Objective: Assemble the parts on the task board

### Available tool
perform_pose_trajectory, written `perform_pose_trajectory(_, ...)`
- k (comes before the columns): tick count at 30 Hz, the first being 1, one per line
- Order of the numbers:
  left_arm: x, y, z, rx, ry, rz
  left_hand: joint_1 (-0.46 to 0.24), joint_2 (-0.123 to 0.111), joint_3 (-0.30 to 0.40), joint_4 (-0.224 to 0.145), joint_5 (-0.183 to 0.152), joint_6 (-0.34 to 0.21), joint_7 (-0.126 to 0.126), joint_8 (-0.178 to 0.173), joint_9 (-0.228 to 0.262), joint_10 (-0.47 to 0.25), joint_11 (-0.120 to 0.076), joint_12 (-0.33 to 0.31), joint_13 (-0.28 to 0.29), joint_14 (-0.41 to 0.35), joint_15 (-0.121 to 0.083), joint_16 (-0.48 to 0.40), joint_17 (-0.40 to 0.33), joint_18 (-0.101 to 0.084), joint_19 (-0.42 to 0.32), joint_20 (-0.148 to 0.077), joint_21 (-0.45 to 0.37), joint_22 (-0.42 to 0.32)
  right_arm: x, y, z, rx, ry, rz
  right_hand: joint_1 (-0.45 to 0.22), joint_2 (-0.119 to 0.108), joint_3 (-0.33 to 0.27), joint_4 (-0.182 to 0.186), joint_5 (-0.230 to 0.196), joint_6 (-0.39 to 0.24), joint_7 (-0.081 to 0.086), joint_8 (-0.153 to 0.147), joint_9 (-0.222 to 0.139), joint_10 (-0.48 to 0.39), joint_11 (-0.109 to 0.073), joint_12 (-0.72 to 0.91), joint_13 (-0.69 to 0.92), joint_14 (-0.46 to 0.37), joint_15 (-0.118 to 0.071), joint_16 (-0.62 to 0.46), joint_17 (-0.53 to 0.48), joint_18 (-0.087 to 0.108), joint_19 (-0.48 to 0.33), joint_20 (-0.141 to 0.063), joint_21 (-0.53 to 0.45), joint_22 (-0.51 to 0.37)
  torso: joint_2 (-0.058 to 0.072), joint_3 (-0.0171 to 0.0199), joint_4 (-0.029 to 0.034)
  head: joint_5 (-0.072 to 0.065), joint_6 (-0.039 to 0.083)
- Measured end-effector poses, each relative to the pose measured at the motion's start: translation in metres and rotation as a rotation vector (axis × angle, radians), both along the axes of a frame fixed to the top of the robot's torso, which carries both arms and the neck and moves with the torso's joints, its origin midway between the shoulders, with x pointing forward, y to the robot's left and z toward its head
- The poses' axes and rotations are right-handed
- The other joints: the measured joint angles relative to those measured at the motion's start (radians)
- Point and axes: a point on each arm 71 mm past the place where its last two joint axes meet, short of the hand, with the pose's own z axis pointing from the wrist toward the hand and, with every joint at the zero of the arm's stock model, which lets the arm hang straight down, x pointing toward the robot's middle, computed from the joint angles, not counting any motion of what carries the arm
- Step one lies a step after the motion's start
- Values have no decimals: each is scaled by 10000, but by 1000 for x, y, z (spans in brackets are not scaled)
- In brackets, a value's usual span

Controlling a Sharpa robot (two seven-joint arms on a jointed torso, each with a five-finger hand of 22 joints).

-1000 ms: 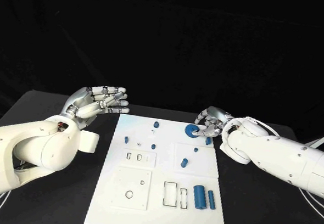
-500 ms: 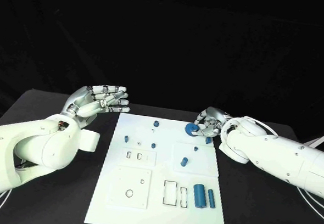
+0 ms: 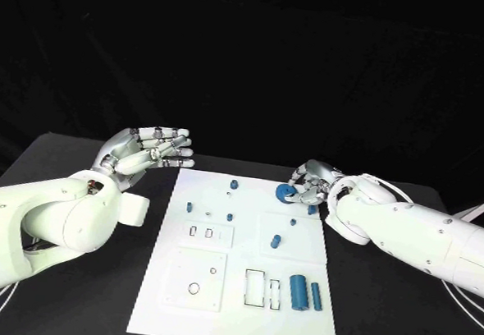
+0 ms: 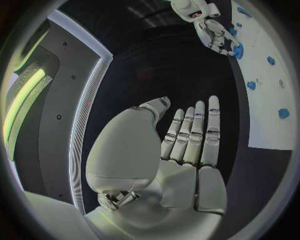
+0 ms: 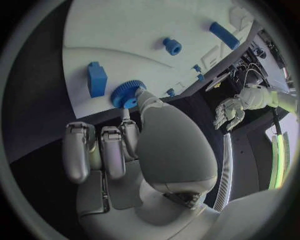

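The white task board lies in the middle of the black worktop, its long side running from near to far. At the board's far right corner the right hand pinches a blue toothed gear between thumb and fingertip — the right wrist view shows the thumb laid against the gear's rim while the other fingers stay curled in beside one another, clear of it. From these views I cannot tell whether the gear rests on the board or hangs just above it. Just beside the gear, a small blue block sits on the board. The left hand hovers above the worktop just left of the board's far left corner, holding nothing, its palm turned toward the robot and its fingers straight, lying close side by side, with the thumb set a little apart. More blue parts are scattered over the board: a small peg near the far edge, a few small pieces in the left middle, an upright short piece near the centre — and, in the near right area, a thick blue cylinder with a thinner blue rod just to its right, both lying lengthwise. Left of the cylinder are black-outlined rectangular slots, and further left a raised square panel with an oval outline on it.
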Motion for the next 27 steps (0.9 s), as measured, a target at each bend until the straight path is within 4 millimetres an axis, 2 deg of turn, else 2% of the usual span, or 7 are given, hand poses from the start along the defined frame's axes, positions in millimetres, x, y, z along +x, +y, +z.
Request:
perform_pose_trajectory(3,0,0,0,1,2,1,0,0,0,0,0,0,0,0,0,0,0,0,0,0,0,0,1,1,0,0,0,0,-2,4,-1,-162,-243,120,-2,1,59,54,0,201,-23,-2,-193,152,-66,158,0,-85,-88,1,0,-1,21,-22,229,0,-1,0,0,6,0)
perform_pose_trajectory(5,0,0,0,2,3,3,0,0,0,0,0,0,0,0,0,0,0,0,0,0,0,0,1,0,0,0,0,0,-4,7,-1,-271,-432,172,-2,1,408,-53,-2,280,-35,-6,-356,223,-98,155,0,-86,-89,1,0,-1,54,-56,230,0,-1,0,-1,6,-1)
perform_pose_trajectory(13,0,0,0,8,14,10,0,0,0,0,0,0,0,0,0,0,0,0,0,0,0,0,1,1,0,0,0,1,-8,13,3,-444,-1129,178,-5,-1,775,-225,-4,479,-122,-103,-473,446,-174,349,1,-86,-93,3,1,-5,104,-108,380,0,-4,0,0,2,13)
perform_pose_trajectory(15,0,0,0,10,16,13,0,0,0,0,0,0,0,0,0,0,0,0,0,0,0,0,1,0,0,0,0,1,-10,15,4,-414,-1287,215,-135,-131,821,-268,-4,608,-150,-102,-472,483,-200,353,1,-86,-95,39,1,-6,104,-108,396,0,-7,-3,0,8,23)
perform_pose_trajectory(18,1,1,0,14,22,19,0,0,-1,-1,0,0,0,0,0,0,0,0,0,0,0,0,5,0,0,0,1,3,-16,21,7,-323,-1545,384,-135,-131,1065,-317,-5,617,-155,-180,-484,546,-239,425,2,-86,-96,40,1,-10,105,-110,536,0,-7,-3,0,20,33)
perform_pose_trajectory(20,1,1,0,17,26,25,0,0,-1,-1,0,0,0,0,0,0,0,0,0,0,0,0,5,0,0,0,1,4,-22,29,10,-303,-1765,623,-135,-131,1066,-318,-5,618,-157,-181,-486,546,-241,425,2,-209,-214,40,1,-12,105,-111,612,0,-7,-2,0,30,38)
perform_pose_trajectory(27,1,1,-1,19,32,27,0,0,-1,-2,0,0,0,0,0,0,0,0,0,0,0,0,11,0,0,0,1,7,-40,67,18,-630,-2590,1870,-137,-131,1163,-413,-6,630,-169,-247,-561,547,-241,426,2,-169,-247,40,1,-82,170,-178,612,0,-7,0,-4,38,73)
